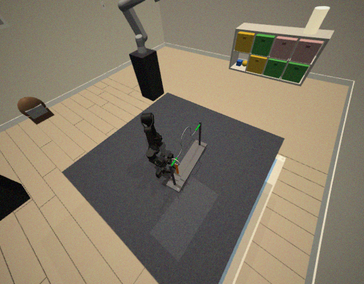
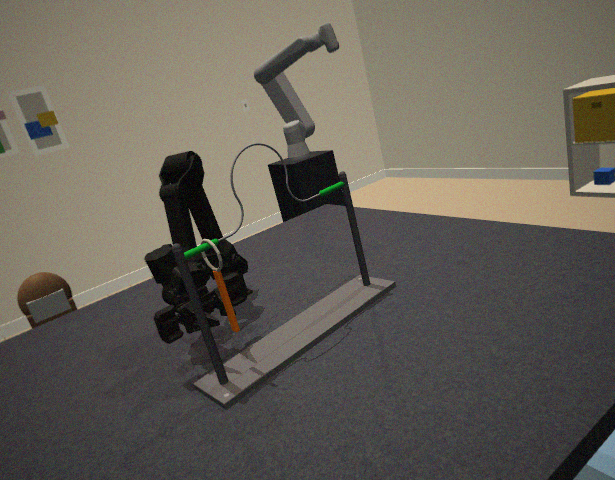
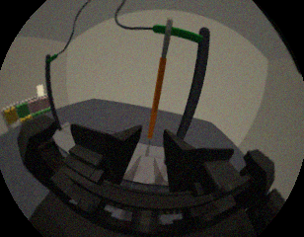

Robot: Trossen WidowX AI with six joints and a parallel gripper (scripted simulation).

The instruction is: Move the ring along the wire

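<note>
On the dark mat, low beside the near post, the arm folds down so that its gripper faces the orange handle from the side away from the wire frame. The ring hangs on the green sleeve next to that post, the wire passing through it, and the handle dangles slightly slanted towards the base plate. In the wrist view the handle's lower end sits in line with the gap between the two dark fingers, which stand partly apart with nothing between them; the handle appears just ahead of the tips, not yet inside. The low, level approach looks chosen to catch the handle well below the ring, which would keep the arm clear of the thin grey wire that loops up and over towards the far post and its own green sleeve. By this reading the task is at its start: grasp not made, the whole traverse ahead. A grey arm on a black pedestal moves behind, and a shelf of coloured bins lines the far wall. The bins carry small dark marks and the wall posters coloured blocks, but no writing or brand can be read anywhere.
</note>
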